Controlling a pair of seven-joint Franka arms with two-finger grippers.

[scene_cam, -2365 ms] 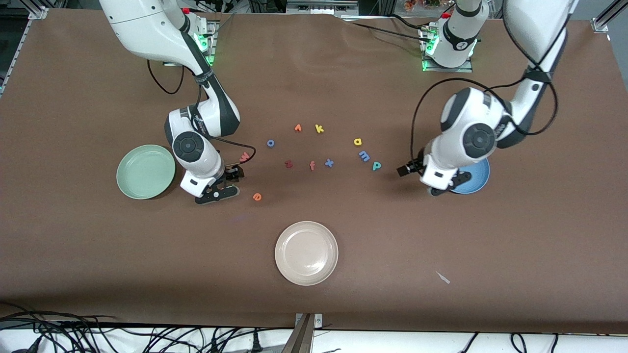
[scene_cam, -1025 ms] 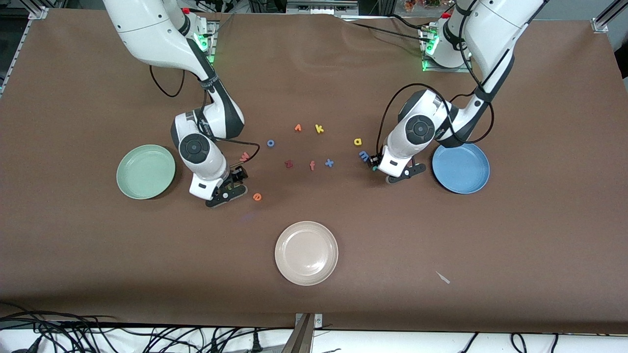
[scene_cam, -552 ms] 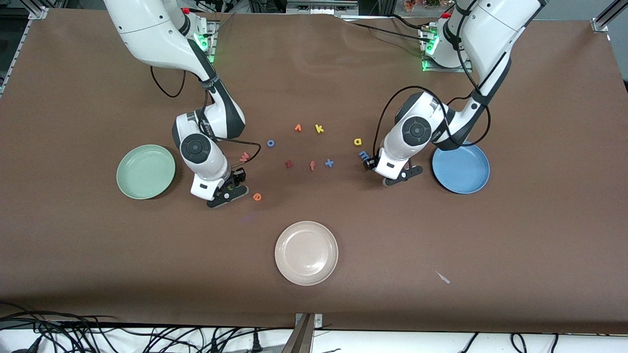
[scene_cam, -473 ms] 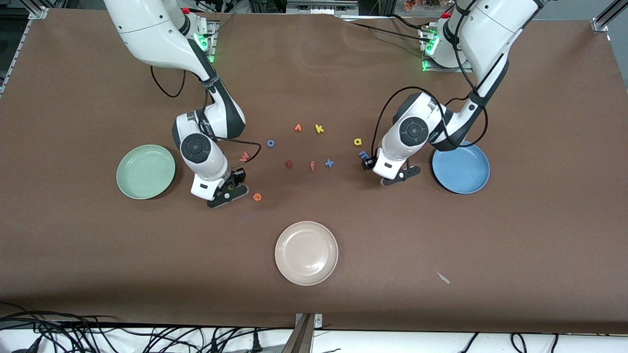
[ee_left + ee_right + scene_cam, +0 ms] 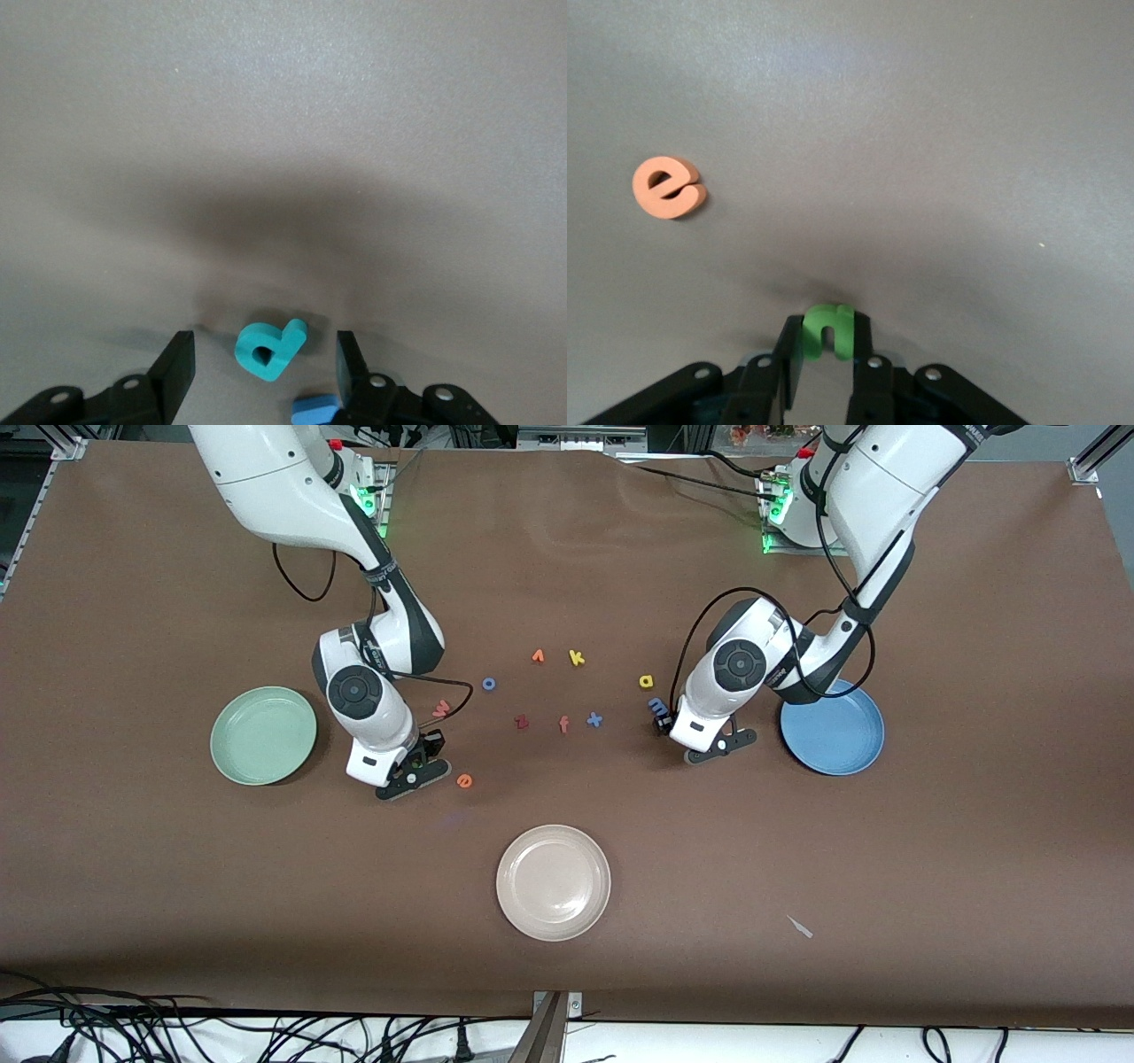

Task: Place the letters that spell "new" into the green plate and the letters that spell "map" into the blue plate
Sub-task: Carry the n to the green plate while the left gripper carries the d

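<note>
— What sits lowest in the front view?

— At its lower middle, a round, glossy white plate [image 5: 553,882] on the matte brown table [image 5: 886,850]. Higher up lies the orange e [image 5: 464,780], a small rounded piece of foam.

— And the right gripper [image 5: 409,766]?

— Just beside that letter, toward the right arm's end, down at the table. Its black fingers [image 5: 788,354] are clamped on the green n [image 5: 827,330], a blocky foam arch.

— The plates?

— The green plate [image 5: 263,735], smooth and shallow, lies mid-frame toward the right arm's end. The blue plate [image 5: 833,731] lies mid-frame toward the left arm's end. Neither has a letter in it.

— The left gripper [image 5: 673,726]?

— It is low at the table beside the blue plate, jaws spread. The teal p [image 5: 268,348], thick-cut foam, lies between its fingers with a gap on each side. The blue m [image 5: 657,706] lies at the inner side of one finger.

— Farther up?

— The pink w [image 5: 441,708] lies above the right gripper in the frame, and the yellow a [image 5: 646,681] just above the m.
</note>
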